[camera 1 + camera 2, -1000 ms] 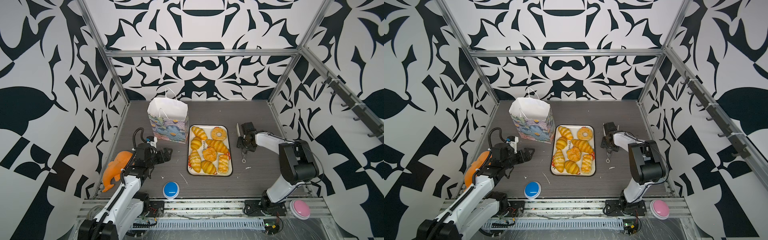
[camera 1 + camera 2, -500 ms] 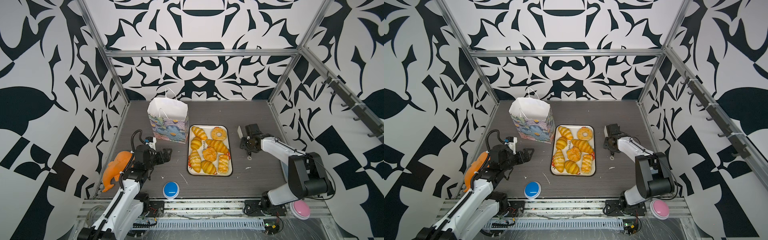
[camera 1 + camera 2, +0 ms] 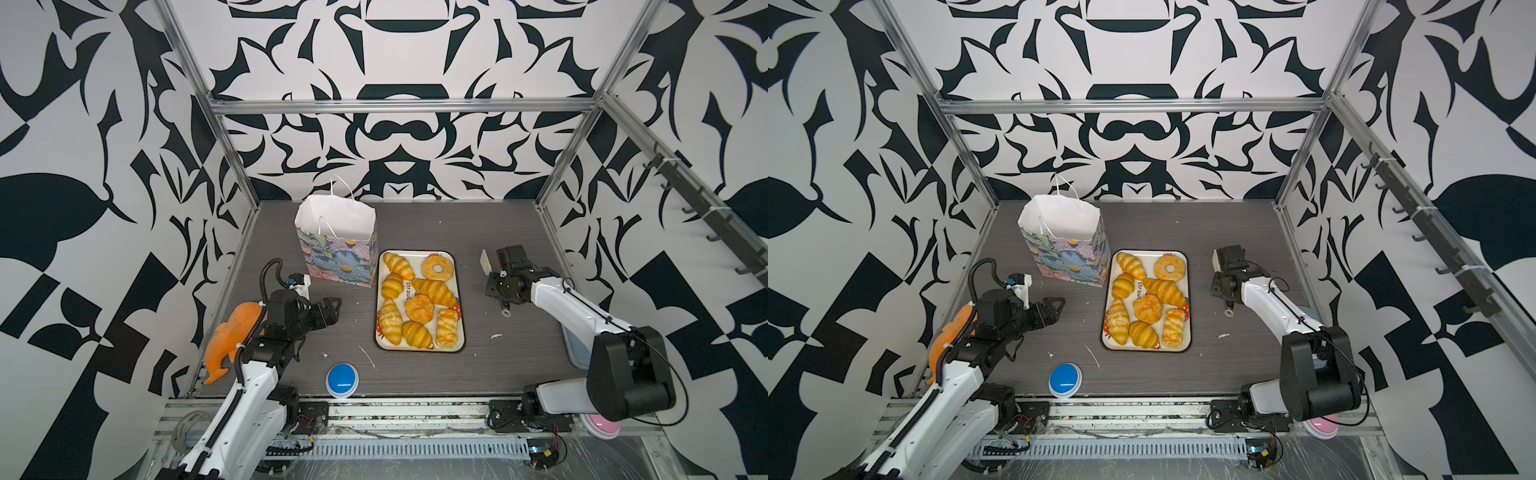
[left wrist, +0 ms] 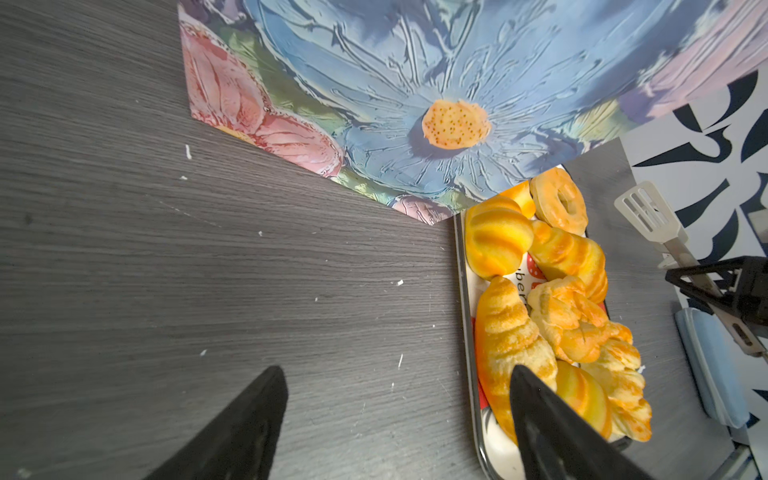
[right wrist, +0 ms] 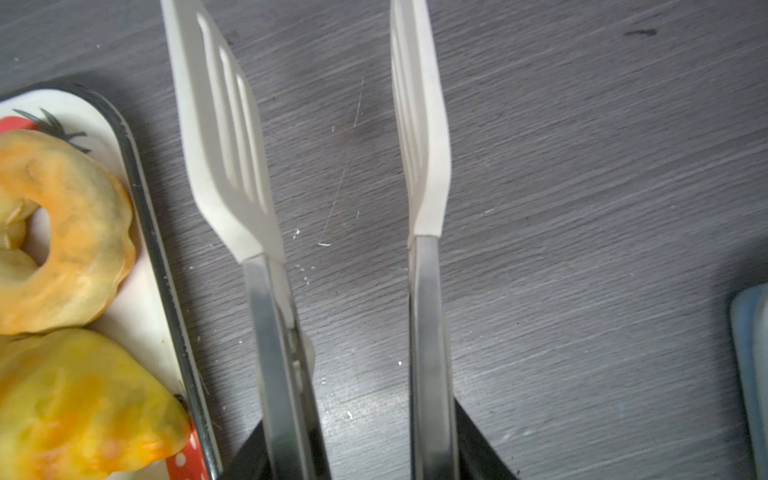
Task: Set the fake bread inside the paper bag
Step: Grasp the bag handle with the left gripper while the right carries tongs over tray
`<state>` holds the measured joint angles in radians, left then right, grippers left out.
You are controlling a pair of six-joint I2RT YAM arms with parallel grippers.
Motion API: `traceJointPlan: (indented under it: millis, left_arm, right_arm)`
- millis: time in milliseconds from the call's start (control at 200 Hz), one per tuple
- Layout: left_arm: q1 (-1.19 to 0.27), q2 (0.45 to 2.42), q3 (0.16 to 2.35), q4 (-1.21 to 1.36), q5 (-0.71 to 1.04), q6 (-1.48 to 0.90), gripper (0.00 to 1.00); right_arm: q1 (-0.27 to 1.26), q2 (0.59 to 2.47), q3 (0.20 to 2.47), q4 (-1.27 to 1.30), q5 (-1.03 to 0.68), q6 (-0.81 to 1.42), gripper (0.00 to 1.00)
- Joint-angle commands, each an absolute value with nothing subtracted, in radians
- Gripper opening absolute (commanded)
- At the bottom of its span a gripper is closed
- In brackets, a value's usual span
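Note:
The fake bread lies on a white tray (image 3: 415, 252): croissants (image 3: 398, 265), a ring doughnut (image 3: 436, 267), a round bun (image 3: 419, 308) and a plaited pastry (image 3: 446, 328). The paper bag (image 3: 338, 257) stands upright and open-topped just left of the tray's far corner; its flower print fills the upper part of the left wrist view (image 4: 415, 83). My left gripper (image 3: 334, 307) hovers open and empty left of the tray, pointing at it (image 4: 399, 374). My right gripper (image 3: 498, 286) is right of the tray, shut on the metal arms of white-headed tongs (image 5: 220, 137), whose heads stand apart.
An orange toy dolphin (image 3: 232, 336) lies at the left wall beside my left arm. A blue button (image 3: 342, 379) sits at the front edge and a pink one (image 3: 600, 426) at the front right. A pale blue flat object (image 3: 575, 349) lies under my right arm.
My right arm has risen, and its gripper has squeezed the tongs narrower. The left gripper has closed a little and barely moved.

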<state>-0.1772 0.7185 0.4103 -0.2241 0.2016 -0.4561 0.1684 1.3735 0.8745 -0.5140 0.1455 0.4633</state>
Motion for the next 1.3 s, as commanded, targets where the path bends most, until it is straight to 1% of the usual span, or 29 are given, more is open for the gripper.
traceJointPlan:
  millis: [0, 40, 60, 120, 320, 335, 485, 575, 635, 660, 785, 865, 1055, 1195, 1295]
  left_arm:
    - [-0.181, 0.684, 0.516, -0.336, 0.180, -0.454, 0.86]
    - [-0.180, 0.677, 0.550, -0.369, 0.176, -0.454, 0.86]
    - [-0.180, 0.674, 0.566, -0.383, 0.174, -0.454, 0.86]
    - [-0.180, 0.667, 0.612, -0.422, 0.169, -0.459, 0.86]
    - [-0.180, 0.691, 0.785, -0.520, 0.188, -0.457, 0.86]
    - [-0.181, 0.696, 0.798, -0.522, 0.193, -0.457, 0.82]
    - [-0.181, 0.746, 0.926, -0.520, 0.297, -0.482, 0.75]
    - [-0.181, 0.800, 0.995, -0.495, 0.382, -0.517, 0.70]
    - [-0.180, 0.848, 1.050, -0.496, 0.438, -0.532, 0.69]
    - [-0.181, 0.864, 1.070, -0.493, 0.456, -0.538, 0.69]
    - [-0.180, 0.911, 1.139, -0.444, 0.520, -0.577, 0.69]
    - [-0.181, 0.937, 1.169, -0.422, 0.519, -0.589, 0.68]
    - [-0.180, 1.030, 1.241, -0.479, 0.462, -0.575, 0.65]
    - [-0.179, 1.073, 1.263, -0.449, 0.450, -0.568, 0.65]
    - [-0.179, 1.109, 1.282, -0.439, 0.438, -0.565, 0.62]
  right_arm:
    - [0.190, 1.318, 0.945, -0.551, 0.183, 0.449, 0.51]
    - [0.205, 1.308, 0.957, -0.566, 0.183, 0.447, 0.51]
    - [0.213, 1.304, 0.963, -0.574, 0.222, 0.447, 0.52]
    - [0.235, 1.289, 0.979, -0.595, 0.241, 0.443, 0.52]
    - [0.287, 1.234, 1.026, -0.648, 0.251, 0.438, 0.51]
    - [0.292, 1.231, 1.030, -0.653, 0.252, 0.438, 0.51]
    - [0.330, 1.196, 1.066, -0.689, 0.252, 0.436, 0.51]
    - [0.337, 1.190, 1.082, -0.705, 0.207, 0.433, 0.51]
    - [0.341, 1.190, 1.089, -0.715, 0.203, 0.430, 0.51]
    - [0.345, 1.189, 1.089, -0.717, 0.167, 0.428, 0.50]
    - [0.356, 1.172, 1.075, -0.721, 0.172, 0.424, 0.50]
    - [0.357, 1.162, 1.061, -0.721, 0.169, 0.424, 0.50]
    - [0.359, 1.141, 1.048, -0.718, 0.150, 0.429, 0.50]
    - [0.359, 1.125, 1.063, -0.722, 0.129, 0.428, 0.50]
    - [0.360, 1.118, 1.070, -0.725, 0.115, 0.427, 0.50]
